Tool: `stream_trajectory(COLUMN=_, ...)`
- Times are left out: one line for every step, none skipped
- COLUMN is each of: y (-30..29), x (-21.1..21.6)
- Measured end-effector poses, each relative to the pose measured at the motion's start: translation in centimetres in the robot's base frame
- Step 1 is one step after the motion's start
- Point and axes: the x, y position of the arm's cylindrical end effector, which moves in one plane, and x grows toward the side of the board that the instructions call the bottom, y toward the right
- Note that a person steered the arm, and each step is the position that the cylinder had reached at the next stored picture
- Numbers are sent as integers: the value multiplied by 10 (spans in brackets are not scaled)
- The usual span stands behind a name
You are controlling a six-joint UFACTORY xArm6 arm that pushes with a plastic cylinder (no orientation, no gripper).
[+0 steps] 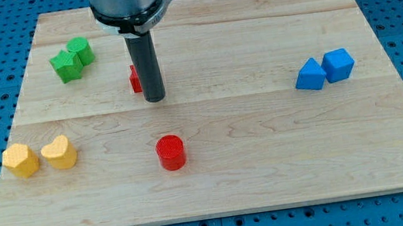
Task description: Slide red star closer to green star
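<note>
Red star [135, 79] touches my tip [155, 99], partly hidden behind it

My tip [154, 99] touching red star [135, 79], green star [66, 66] upper-left.

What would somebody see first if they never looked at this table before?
Probably the big dark rod coming down from the view's top; my tip sits at the right of a red block that it mostly hides. Next, the bright red cylinder, alone near the bottom middle. Then the colour pairs: green blocks top left, yellow ones at the left, blue ones at the right.
</note>
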Motion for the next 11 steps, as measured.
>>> stream_trajectory(y=-2, x=-2)
stream_trajectory(y=6, x=-26)
stream_trajectory(y=-5, x=-39)
stream_trajectory(y=-7, x=-40)
stream_trajectory(y=-20, x=-41)
stream_trajectory(y=-44, x=-52)
stream_trajectory(y=-48, x=-52)
stream_trajectory(y=-54, x=-53)
stream_trajectory(y=-60, x=-53)
stream_trajectory(y=-73, x=-53)
stream_trajectory(y=-75, x=-53)
